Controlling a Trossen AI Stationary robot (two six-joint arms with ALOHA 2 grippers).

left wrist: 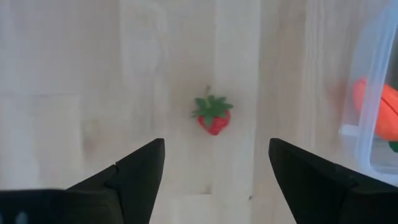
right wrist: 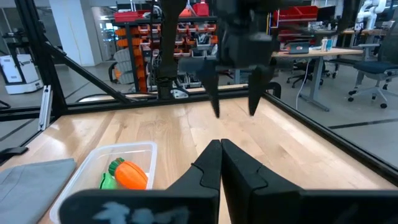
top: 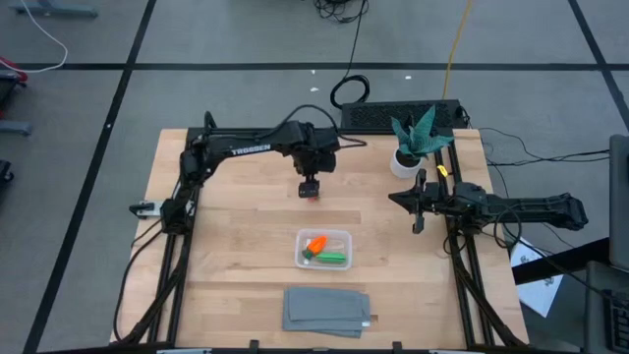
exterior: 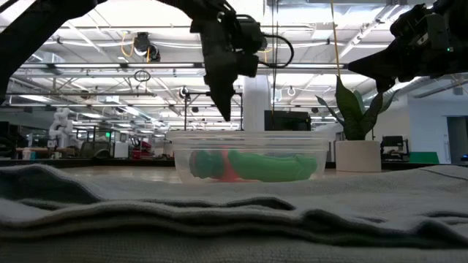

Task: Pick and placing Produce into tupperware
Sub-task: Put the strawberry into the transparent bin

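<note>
A small red strawberry-like piece [left wrist: 213, 116] with a green leafy top lies on the wooden table, far of the tupperware. My left gripper [left wrist: 214, 152] hangs above it, open and pointing down, one finger on either side and clear of it. It also shows in the high view as the left gripper [top: 310, 189]. The clear tupperware [top: 300, 237] stands near the table's middle and holds the orange carrot piece [top: 316, 245] and the long green piece [top: 335, 259]. My right gripper [right wrist: 221, 149] waits shut over the table's right side, the right gripper [top: 395, 197] aimed left.
A potted green plant [top: 417, 138] stands at the far right of the table. A flat grey folded cloth [top: 327, 310] lies near the near edge, in front of the tupperware. Bare wood lies to the left of the tupperware and the strawberry.
</note>
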